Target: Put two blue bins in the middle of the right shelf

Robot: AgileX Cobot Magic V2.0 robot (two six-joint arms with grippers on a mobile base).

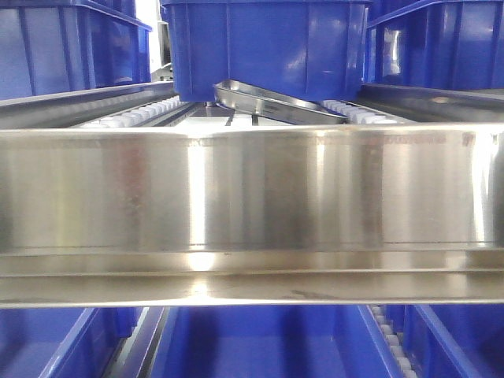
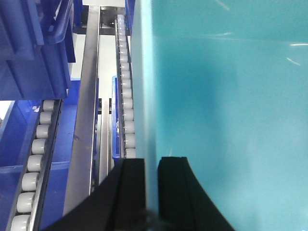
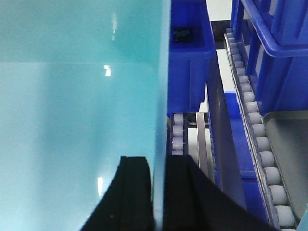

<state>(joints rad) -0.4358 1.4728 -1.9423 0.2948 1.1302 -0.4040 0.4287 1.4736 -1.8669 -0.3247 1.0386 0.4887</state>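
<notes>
A blue bin (image 1: 268, 47) sits at the top centre of the front view, over the roller lanes. In both wrist views its inside looks pale teal. My left gripper (image 2: 151, 161) is shut on the left wall of the bin (image 2: 226, 96), one black finger inside and one outside. My right gripper (image 3: 159, 159) grips the right wall of the same bin (image 3: 77, 96) in the same way. Neither gripper shows in the front view. I cannot pick out a second task bin among the other blue bins.
A steel tray (image 1: 276, 102) lies tilted under the bin's front. A wide steel shelf beam (image 1: 252, 205) crosses the front view. More blue bins stand left (image 1: 71, 47), right (image 1: 441, 43) and below (image 1: 260, 346). Roller tracks (image 2: 126, 96) (image 3: 260, 144) flank the bin.
</notes>
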